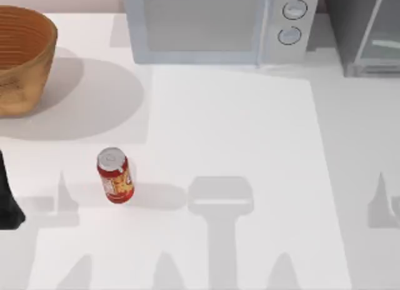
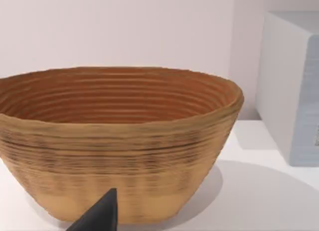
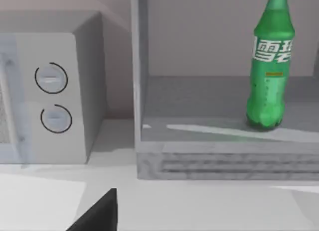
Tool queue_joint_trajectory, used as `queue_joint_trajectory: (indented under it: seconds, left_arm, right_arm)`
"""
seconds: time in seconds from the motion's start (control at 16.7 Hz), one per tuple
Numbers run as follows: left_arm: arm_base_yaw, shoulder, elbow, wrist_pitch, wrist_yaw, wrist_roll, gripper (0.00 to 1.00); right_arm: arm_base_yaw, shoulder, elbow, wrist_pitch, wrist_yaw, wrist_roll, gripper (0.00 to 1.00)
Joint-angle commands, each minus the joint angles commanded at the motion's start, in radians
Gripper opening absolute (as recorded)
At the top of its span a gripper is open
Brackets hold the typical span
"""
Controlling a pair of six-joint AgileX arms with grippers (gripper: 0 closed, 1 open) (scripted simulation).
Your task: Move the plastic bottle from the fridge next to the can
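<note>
The plastic bottle (image 3: 269, 66), green with a pale label band, stands upright on the floor inside the fridge (image 3: 199, 161). The fridge (image 1: 369, 27) is a grey cabinet at the table's back right corner. The red can (image 1: 114, 175) with a silver top stands upright on the table's left half, near the front. A dark part of my left gripper (image 2: 99, 218) shows low in the left wrist view, facing a basket. My left arm (image 1: 7, 205) sits at the table's left edge, left of the can. A dark part of my right gripper (image 3: 99, 211) faces the fridge from a distance.
A brown woven basket (image 1: 19, 59) stands at the back left. Its ribbed wall (image 2: 114, 161) is close in front of the left wrist camera. A white microwave (image 1: 206, 24) with two round knobs stands at the back middle, just left of the fridge.
</note>
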Motion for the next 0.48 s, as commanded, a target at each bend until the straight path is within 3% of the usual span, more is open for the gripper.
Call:
queue_joint_trajectory:
  seconds: [0.24, 0.48]
  left_arm:
    - [0.000, 0.000, 0.000, 0.000, 0.000, 0.000, 1.00]
    - [0.000, 0.000, 0.000, 0.000, 0.000, 0.000, 1.00]
  right_arm:
    - [-0.007, 0.031, 0.022, 0.026, -0.003, 0.000, 1.00]
    - [-0.042, 0.220, 0.140, 0.162, -0.027, -0.001, 1.00]
